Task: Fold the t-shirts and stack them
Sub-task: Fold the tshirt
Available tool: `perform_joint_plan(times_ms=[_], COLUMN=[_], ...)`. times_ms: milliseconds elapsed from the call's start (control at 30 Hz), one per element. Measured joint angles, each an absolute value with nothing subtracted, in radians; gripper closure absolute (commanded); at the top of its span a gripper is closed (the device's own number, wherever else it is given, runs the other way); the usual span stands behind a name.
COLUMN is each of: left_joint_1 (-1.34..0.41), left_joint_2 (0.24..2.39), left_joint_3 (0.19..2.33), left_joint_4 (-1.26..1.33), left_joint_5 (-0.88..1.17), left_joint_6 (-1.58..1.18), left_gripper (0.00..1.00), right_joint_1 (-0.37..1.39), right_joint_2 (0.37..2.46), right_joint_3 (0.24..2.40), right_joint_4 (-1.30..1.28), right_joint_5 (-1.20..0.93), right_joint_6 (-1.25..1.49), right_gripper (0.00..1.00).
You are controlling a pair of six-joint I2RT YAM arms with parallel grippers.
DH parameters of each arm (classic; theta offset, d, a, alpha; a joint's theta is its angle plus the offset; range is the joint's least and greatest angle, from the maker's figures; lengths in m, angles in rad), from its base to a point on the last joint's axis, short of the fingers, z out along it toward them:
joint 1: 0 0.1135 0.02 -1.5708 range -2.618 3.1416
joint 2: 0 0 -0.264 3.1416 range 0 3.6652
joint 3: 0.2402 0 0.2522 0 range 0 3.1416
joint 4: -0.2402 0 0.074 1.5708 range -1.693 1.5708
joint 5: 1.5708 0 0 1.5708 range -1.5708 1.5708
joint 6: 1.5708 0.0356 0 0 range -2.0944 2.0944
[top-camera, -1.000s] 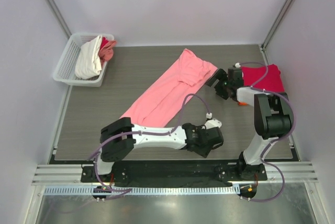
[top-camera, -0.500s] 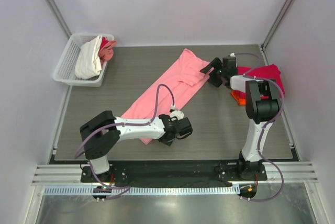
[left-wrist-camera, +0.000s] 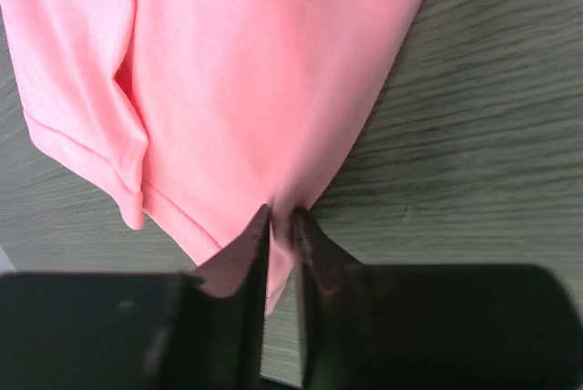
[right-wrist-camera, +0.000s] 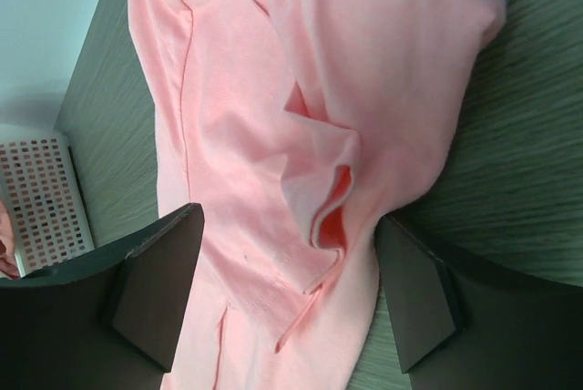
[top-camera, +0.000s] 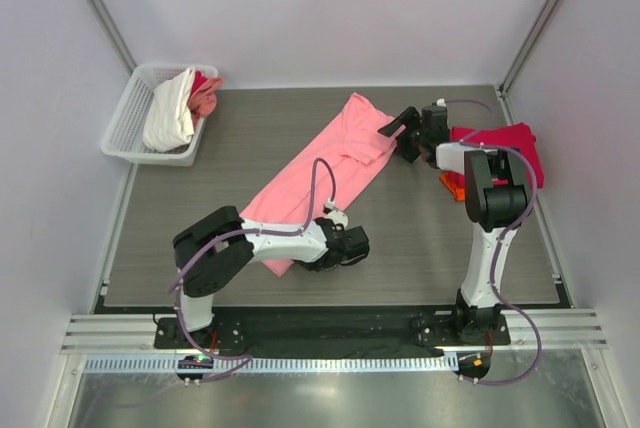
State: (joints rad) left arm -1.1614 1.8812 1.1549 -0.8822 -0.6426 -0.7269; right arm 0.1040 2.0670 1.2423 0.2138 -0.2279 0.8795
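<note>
One salmon-pink t-shirt (top-camera: 300, 183), long, folded lengthwise

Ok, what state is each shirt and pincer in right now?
Pink shirt: folded into a long strip, lying flat.
Crimson shirt: lying on the orange one.
Orange shirt: mostly covered by crimson.
White shirt: bunched in basket.
Coral shirt: bunched in basket.
Left pincer: shut on pink shirt's near edge.
Right pincer: open, over pink shirt's far end.

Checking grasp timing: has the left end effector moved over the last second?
Yes. The left end effector went left, away from the right arm's base, to the near edge of the salmon-pink t-shirt.
</note>
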Motion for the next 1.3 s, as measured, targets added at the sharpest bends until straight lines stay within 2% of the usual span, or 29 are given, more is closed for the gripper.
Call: perform_joint_plan(times_ms=[67, 100, 500, 700, 900, 1000, 1033, 1067, 1100, 1133, 1167, 1300], left_joint_1=[-1.155, -1.153, -1.145, -1.147, -1.183, -1.192, -1.193, -1.193, -1.193, -1.193, -1.193, -1.192], left_joint_2=[1.888, 1.892, 1.894, 1.884, 1.944, 1.996, 2.013, 2.023, 2.031, 2.033, 2.033, 1.995], left_joint_3=[1.154, 1.153, 1.157, 1.224, 1.377, 1.457, 1.483, 1.498, 1.513, 1.52, 1.524, 1.511], left_joint_4=[-0.881, -0.881, -0.876, -0.815, -0.66, -0.593, -0.575, -0.558, -0.54, -0.525, -0.512, -0.489], left_joint_5=[-0.646, -0.647, -0.616, -0.435, -0.213, -0.146, -0.128, -0.116, -0.099, -0.086, -0.078, -0.077], left_joint_6=[-0.725, -0.724, -0.686, -0.666, -0.694, -0.713, -0.722, -0.723, -0.735, -0.735, -0.739, -0.731], left_gripper=[0.99, 1.0, 1.0, 1.0, 1.0, 0.76, 0.57, 0.47, 0.28, 0.23, 0.21, 0.16], right_joint_1=[0.106, 0.107, 0.116, 0.133, 0.178, 0.19, 0.192, 0.193, 0.194, 0.194, 0.194, 0.186], right_joint_2=[2.078, 2.085, 2.171, 2.25, 2.407, 2.472, 2.498, 2.517, 2.539, 2.558, 2.569, 2.568], right_joint_3=[1.257, 1.267, 1.402, 1.524, 1.787, 1.901, 1.951, 1.983, 2.021, 2.058, 2.08, 2.097], right_joint_4=[0.216, 0.216, 0.161, 0.132, 0.056, 0.01, -0.009, -0.02, -0.031, -0.041, -0.048, -0.062], right_joint_5=[-0.228, -0.228, -0.219, -0.226, -0.264, -0.297, -0.312, -0.318, -0.329, -0.339, -0.348, -0.365], right_joint_6=[0.883, 0.884, 0.886, 0.88, 0.84, 0.818, 0.81, 0.803, 0.797, 0.791, 0.786, 0.77], right_gripper=[0.19, 0.2, 0.28, 0.34, 0.34, 0.34, 0.33, 0.31, 0.28, 0.24, 0.18, 0.1])
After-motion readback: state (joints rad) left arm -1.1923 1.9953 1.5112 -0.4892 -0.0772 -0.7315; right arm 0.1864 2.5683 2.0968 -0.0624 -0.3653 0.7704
